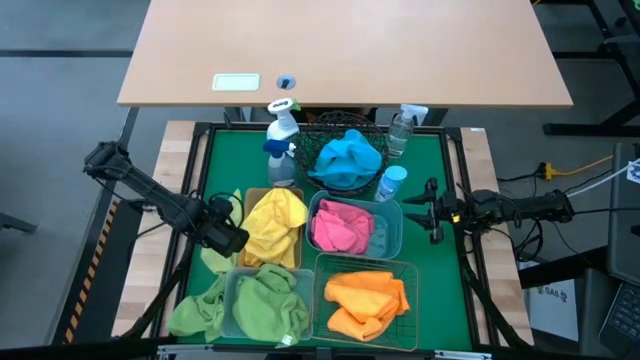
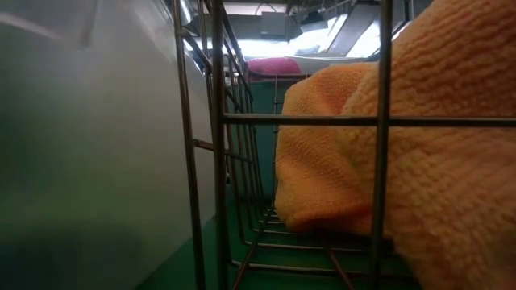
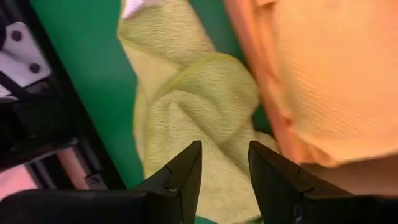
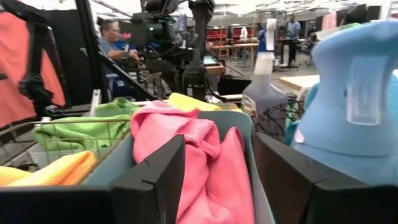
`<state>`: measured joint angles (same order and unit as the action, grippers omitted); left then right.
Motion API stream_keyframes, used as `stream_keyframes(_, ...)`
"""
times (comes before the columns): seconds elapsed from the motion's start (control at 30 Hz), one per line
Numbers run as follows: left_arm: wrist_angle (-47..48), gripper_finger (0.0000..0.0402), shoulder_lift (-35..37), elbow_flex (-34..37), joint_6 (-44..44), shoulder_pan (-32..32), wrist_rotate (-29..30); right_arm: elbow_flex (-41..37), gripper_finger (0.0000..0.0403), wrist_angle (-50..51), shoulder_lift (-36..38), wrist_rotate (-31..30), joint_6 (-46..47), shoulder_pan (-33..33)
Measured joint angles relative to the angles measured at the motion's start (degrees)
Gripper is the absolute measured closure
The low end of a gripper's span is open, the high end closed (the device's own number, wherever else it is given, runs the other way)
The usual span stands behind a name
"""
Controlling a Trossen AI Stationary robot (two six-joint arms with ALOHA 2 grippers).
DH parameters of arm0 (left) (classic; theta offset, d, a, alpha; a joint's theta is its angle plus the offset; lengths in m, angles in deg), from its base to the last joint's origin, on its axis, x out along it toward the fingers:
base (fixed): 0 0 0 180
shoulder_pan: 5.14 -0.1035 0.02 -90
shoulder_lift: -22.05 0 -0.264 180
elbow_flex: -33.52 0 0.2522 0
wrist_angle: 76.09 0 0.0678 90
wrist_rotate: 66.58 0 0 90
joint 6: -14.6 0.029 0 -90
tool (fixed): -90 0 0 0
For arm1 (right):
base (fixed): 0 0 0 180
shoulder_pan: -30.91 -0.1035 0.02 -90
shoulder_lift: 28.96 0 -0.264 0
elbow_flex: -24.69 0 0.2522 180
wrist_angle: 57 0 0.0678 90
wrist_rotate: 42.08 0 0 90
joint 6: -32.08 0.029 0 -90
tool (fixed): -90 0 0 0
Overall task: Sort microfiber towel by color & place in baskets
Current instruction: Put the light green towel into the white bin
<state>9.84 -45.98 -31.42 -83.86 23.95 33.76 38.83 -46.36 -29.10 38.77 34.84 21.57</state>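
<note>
At the table's nine o'clock edge, the left gripper [image 1: 228,232] hovers, jaws open (nothing held), over a green towel [image 3: 199,118] beside the amber bin [image 1: 250,196]. At three o'clock, the right gripper [image 1: 428,208] waits, jaws open, facing the teal bin [image 4: 249,134] of pink towels [image 1: 340,226].

Low view: orange towel [image 2: 403,161] cut off at right; pale bin wall [image 2: 81,161] blurred, filling the left.

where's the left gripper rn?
In the high view the left gripper is on the table's left side, beside the amber bin of yellow towels; its wrist view shows open fingers just above a loose green towel.
</note>
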Motion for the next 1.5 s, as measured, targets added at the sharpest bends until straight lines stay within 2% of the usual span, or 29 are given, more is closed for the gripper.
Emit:
stream_keyframes(0.53,-18.2,0.0276,-0.1,19.9,-3.3,-0.4,-6.1,0.0,0.0214,0.2,0.0,-0.8,-0.2,0.0)
stream_keyframes(0.73,-22.1,0.0278,0.1,23.6,-3.4,-0.4,-7.6,0.0,0.0214,0.4,-0.1,-0.7,-0.2,0.0)
stream_keyframes(0.87,-22.1,0.0304,0.3,23.1,-3.1,-0.4,-7.6,0.0,0.0214,0.4,-0.1,-0.7,-0.2,0.0)
stream_keyframes(1.07,-21.4,0.0388,1.3,20.4,-0.8,-0.3,-8.5,0.0,0.0214,0.5,-0.1,-0.5,-0.1,0.0)
stream_keyframes(1.27,-14.4,0.0396,2.6,14.5,0.2,-0.3,-8.3,0.0,0.0214,0.4,-0.1,-0.6,-0.1,0.0)
stream_keyframes(1.5,-0.7,0.0399,2.6,1.0,4.9,-0.3,-6.1,0.0,0.0214,0.3,-0.1,-0.6,-0.1,0.0)
